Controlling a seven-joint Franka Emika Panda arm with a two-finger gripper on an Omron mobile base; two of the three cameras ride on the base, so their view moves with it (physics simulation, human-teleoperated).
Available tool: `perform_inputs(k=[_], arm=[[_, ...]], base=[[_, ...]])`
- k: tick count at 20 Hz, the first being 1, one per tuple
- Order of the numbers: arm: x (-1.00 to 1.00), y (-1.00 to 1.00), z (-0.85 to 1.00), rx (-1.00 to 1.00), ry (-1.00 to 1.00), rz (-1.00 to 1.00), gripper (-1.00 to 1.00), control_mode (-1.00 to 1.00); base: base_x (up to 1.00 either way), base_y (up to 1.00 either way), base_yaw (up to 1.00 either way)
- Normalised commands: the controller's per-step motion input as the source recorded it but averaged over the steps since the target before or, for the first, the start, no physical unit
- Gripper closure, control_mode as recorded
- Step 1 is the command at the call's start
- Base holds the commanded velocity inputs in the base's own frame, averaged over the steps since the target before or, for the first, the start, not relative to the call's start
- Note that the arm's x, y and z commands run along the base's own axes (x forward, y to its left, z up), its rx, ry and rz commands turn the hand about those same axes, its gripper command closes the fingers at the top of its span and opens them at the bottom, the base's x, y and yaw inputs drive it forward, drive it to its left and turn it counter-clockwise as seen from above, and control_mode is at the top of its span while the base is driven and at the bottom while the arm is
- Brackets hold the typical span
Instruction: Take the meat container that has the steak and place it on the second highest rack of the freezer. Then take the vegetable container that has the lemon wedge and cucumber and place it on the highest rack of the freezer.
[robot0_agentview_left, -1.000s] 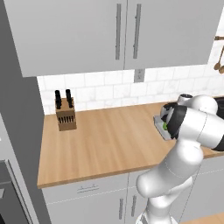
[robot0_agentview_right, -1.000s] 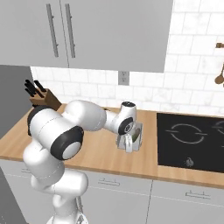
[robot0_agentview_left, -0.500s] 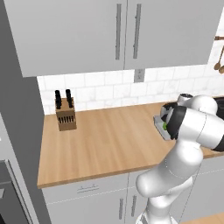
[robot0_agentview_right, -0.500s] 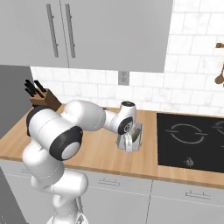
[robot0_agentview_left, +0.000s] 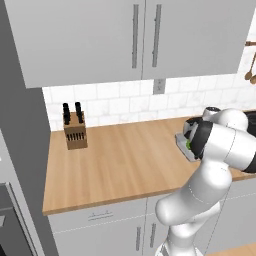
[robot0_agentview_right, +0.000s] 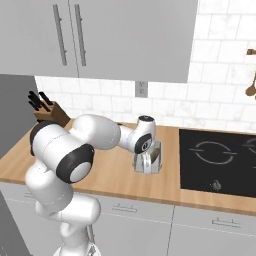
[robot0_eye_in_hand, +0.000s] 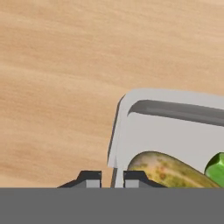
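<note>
The vegetable container (robot0_eye_in_hand: 166, 131) is a light grey tray on the wooden counter, left of the cooktop. In it lie a yellowish lemon wedge (robot0_eye_in_hand: 170, 168) and a green bit of cucumber (robot0_eye_in_hand: 216, 168). My gripper (robot0_eye_in_hand: 112, 177) points down at the tray's near corner, shut with one fingertip (robot0_eye_in_hand: 89, 178) outside the wall and the other inside. In the right base view the gripper (robot0_agentview_right: 143, 163) sits low over the container (robot0_agentview_right: 152, 159). From the left base view a corner of the container (robot0_agentview_left: 183, 144) shows behind my arm. The meat container with the steak and the freezer's racks are out of view.
A knife block (robot0_agentview_left: 75, 131) stands at the back left of the counter (robot0_agentview_left: 120, 165). The black cooktop (robot0_agentview_right: 217, 155) lies right of the tray. Wall cabinets (robot0_agentview_left: 140, 35) hang overhead. A tall grey cabinet side (robot0_agentview_left: 20, 150) bounds the counter's left end.
The fingers have come together on the container's wall. Arm and tray stay where they were.
</note>
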Motion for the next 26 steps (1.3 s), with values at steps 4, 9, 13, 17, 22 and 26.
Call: perform_inputs(k=[4, 9, 13, 17, 22, 26], arm=[[-0.09, 0.00, -0.03, 0.00, 0.00, 0.00, 1.00, -1.00], [-0.14, -0.10, -0.74, 0.00, 0.00, 0.00, 1.00, -1.00], [-0.01, 0.00, -0.91, 0.00, -0.06, 0.00, 1.00, -1.00], [-0.04, 0.00, -0.09, 0.01, -0.06, 0.00, 1.00, -1.00], [-0.13, 0.00, 0.53, 0.00, -0.02, -0.07, 1.00, -1.00], [-0.25, 0.19, 0.81, 0.00, -0.01, -0.06, 1.00, -1.00]], base=[[0.00, 0.00, 0.00], [0.00, 0.00, 0.00], [0.00, 0.00, 0.00], [0.00, 0.00, 0.00], [0.00, 0.00, 0.00], [0.00, 0.00, 0.00]])
